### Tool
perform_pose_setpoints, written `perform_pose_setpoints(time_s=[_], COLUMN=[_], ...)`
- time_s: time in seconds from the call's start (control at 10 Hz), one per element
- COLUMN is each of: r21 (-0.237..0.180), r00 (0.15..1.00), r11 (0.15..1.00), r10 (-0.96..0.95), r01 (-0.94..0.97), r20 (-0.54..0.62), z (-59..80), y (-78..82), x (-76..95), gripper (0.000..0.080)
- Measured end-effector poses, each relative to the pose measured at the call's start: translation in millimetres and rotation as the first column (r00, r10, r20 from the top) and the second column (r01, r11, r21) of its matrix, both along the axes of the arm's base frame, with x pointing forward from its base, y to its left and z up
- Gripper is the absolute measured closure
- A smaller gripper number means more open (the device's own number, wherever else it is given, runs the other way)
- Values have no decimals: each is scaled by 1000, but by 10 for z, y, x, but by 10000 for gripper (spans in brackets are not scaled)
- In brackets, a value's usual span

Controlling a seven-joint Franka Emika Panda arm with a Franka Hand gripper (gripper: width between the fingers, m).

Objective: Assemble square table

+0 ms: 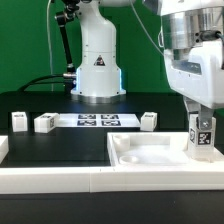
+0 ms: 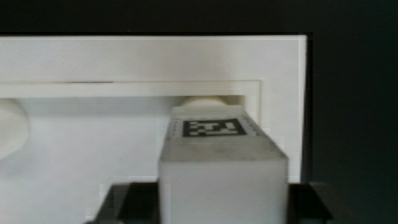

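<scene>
Tabletop point(image 1: 150, 152) of the square table, a white tray with a raised rim, lies flat and open side up on the black surface point(image 1: 60, 145), toward the exterior view's right. Above the part of it nearest that side hangs the gripper point(image 1: 198, 118). Its two fingers are closed partway on the held leg point(image 1: 201, 140), a small white block carried upright with a black-and-white tag facing the camera. The block's lower end reaches down inside the tray's outline, near the rim at the exterior view's right; whether it touches the tray floor cannot be told. In the wrist view the same block fills the middle, clamped between the dark fingers point(image 2: 128, 203). A tag shows on the face turned to the lens, and a small rounded knob point(image 2: 210, 100) sits in the tray's corner just beyond it.

Three more legs lie farther back on the surface. The first leg point(image 1: 18, 122) and the second leg point(image 1: 45, 123) are near each other at the exterior view's left, and the third leg point(image 1: 148, 120) lies alone behind the tray. Between the second and third lies the marker board point(image 1: 95, 120), flat with its printed tags up. A long white rail point(image 1: 60, 180) edges the surface at the front, just beside the tray. The arm's white base point(image 1: 97, 60) rises behind the marker board, with black cables point(image 1: 40, 85) trailing off to the exterior view's left.
</scene>
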State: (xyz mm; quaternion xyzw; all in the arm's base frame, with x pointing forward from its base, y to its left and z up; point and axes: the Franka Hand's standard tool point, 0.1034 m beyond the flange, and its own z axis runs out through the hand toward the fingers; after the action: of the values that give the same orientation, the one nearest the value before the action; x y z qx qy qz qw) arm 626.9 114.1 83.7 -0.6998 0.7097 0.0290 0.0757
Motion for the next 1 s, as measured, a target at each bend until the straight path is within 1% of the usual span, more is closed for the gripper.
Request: perform_pose_setpoints(time_s=[0.1,0.2,0.3,0.4,0.6,0.9,1.0], r21=[-1,-2,-5,-3,-17,-33,-43], r00=[1000,1000,993,988,943,873,823], r11=[1000,1000,993,988,943,873,824], r10=[15,30,116,157,332,487,566], r01=[-15,-30,-116,-157,-332,-486,-564], r20=[1,3,-5,-11,14,34,44], z=[-6,-9,-14,-12,-12,-19,-19], y=[5,8,21,38,57,53,52], x=[-3,-5,-24,-33,-34,-37,-37], gripper=[399,253,253,167,152,150,150])
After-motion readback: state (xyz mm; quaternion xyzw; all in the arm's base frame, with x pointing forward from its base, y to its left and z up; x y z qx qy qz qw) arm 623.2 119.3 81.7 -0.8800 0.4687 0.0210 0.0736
